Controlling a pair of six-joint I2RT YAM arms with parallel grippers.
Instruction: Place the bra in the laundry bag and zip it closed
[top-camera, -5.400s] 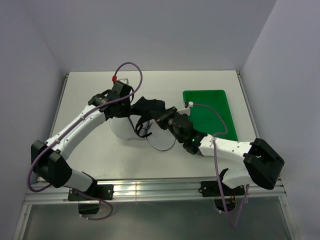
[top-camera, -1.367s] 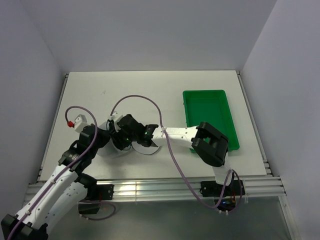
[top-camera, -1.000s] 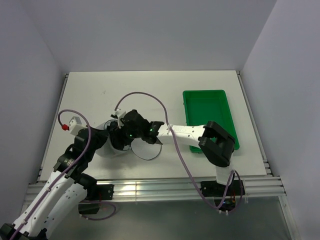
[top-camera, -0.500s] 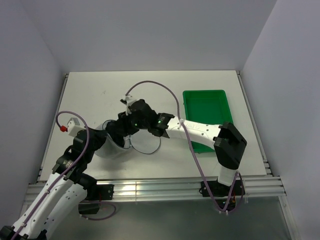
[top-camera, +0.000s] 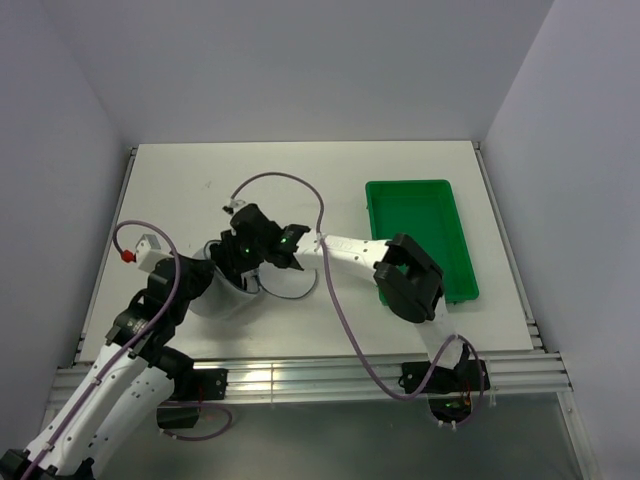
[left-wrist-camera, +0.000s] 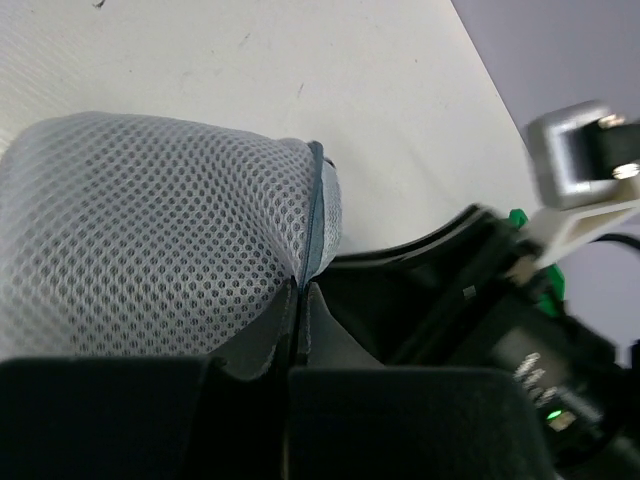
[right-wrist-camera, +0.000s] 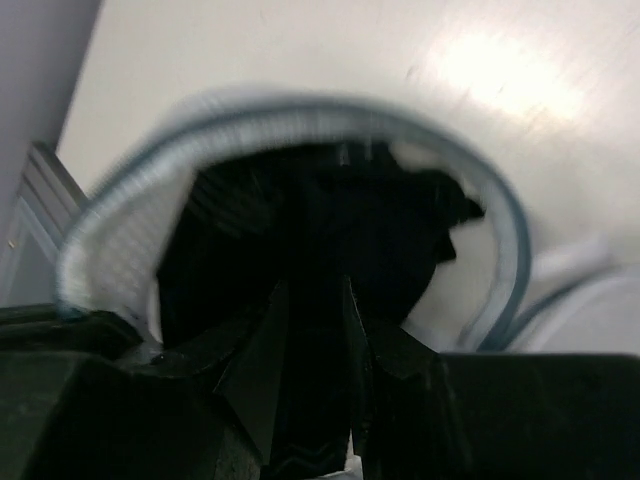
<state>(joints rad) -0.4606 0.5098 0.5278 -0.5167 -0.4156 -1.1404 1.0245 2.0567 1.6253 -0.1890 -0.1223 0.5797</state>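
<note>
White translucent mesh cylinder laundry bag (top-camera: 222, 298) sits with its mouth facing the right gripper (right-wrist-camera: 312, 300). Left gripper (left-wrist-camera: 295, 335) has its fingers together, pinching mesh at the bag's zipper rim. Right gripper's tips are at the bag mouth and nearly together; can't tell if they hold fabric. Soft black fabric bra (right-wrist-camera: 330, 215) is inside the bag, directly ahead of those tips. Round flat lid (top-camera: 295, 288) lies open beside the bag, on the side toward the green rectangular plastic tray (top-camera: 425, 215).
</note>
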